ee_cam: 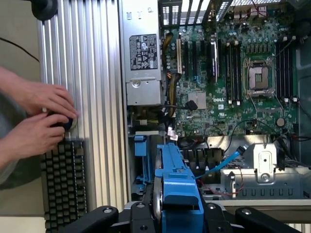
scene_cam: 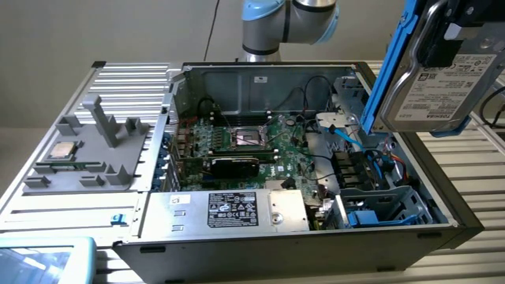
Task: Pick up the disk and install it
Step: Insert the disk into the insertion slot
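End effector [scene_cam: 455, 28] clenched on disk [scene_cam: 434, 89]; disk held on edge above open PC case [scene_cam: 261, 89], clear of it.

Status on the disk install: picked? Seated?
Done: the pick. The disk is lifted clear, clamped by its blue frame in the gripper.
In hand: it hangs upright above the open computer case, at the exterior view's right, over the end with the metal drive cage.
Left: the install itself. The disk is not yet inside the case.
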